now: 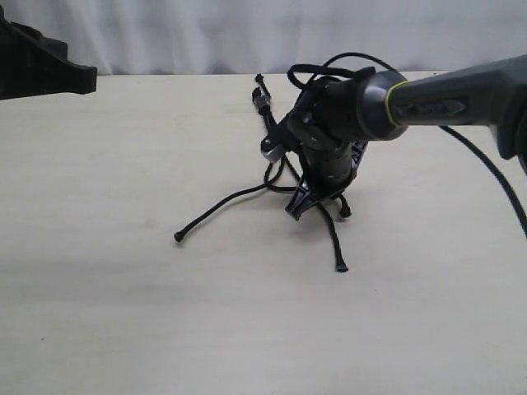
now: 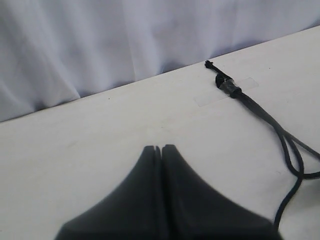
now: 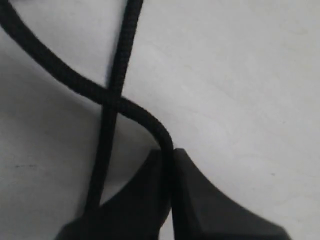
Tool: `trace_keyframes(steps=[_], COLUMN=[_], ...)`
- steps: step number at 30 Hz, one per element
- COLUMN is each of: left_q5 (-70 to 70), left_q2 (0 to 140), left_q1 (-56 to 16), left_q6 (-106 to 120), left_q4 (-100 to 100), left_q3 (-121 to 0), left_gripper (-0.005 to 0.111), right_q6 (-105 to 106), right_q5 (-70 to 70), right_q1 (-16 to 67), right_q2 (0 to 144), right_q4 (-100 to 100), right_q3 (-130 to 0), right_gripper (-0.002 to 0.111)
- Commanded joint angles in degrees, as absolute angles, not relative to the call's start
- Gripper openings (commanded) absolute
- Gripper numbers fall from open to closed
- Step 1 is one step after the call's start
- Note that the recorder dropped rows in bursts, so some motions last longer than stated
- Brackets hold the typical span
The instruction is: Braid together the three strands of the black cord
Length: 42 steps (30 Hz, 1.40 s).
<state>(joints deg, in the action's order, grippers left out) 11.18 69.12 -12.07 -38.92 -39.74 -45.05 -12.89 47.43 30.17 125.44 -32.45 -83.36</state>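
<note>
The black cord lies at the table's middle back, its knotted end with the small clamp under clear tape. Three strands fan out from there. One strand runs left to a knobby tip. Another strand ends nearer the front. A third tip lies just right of my right gripper, which points down and is shut on a strand. A second strand crosses that one. My left gripper is shut and empty, well to the left of the clamp.
The robot's smooth black cable trails from the right arm across the table's right side. A white curtain hangs behind the far edge. The left arm's dark body sits at the back left corner.
</note>
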Motion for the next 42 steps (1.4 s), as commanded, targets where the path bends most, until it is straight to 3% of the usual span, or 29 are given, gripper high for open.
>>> trace_keyframes(steps=[1,11,23,39,40,42], left_q5=[11.24,11.24,11.24,11.24,11.24,11.24], left_q2=[68.7,68.7,68.7,68.7,68.7,68.7], left_q1=[-11.9,-11.9,-11.9,-11.9,-11.9,-11.9], left_q6=[-39.32,-39.32,-39.32,-39.32,-39.32,-39.32], left_q4=[-39.84,-39.84,-39.84,-39.84,-39.84,-39.84], left_q3=[-44.79,-44.79,-44.79,-44.79,-44.79,-44.79], left_gripper=[0.0,0.0,0.0,0.0,0.0,0.0], right_q6=[-10.55,17.43,15.25,12.1,11.62,10.27], right_q5=[47.23,49.72,47.78,46.12,45.79,45.07], right_q1=[30.17,36.78,33.87,25.26,25.26,25.5], right_q2=[127.15,126.48,118.86,122.05,122.05,122.05], right_q4=[-29.26,1.99,-2.44,-2.54,-2.54,-4.72], right_q3=[-83.19,-82.3,-82.3,-82.3,-82.3,-82.3], right_gripper=[0.004,0.004,0.004,0.005,0.006,0.019])
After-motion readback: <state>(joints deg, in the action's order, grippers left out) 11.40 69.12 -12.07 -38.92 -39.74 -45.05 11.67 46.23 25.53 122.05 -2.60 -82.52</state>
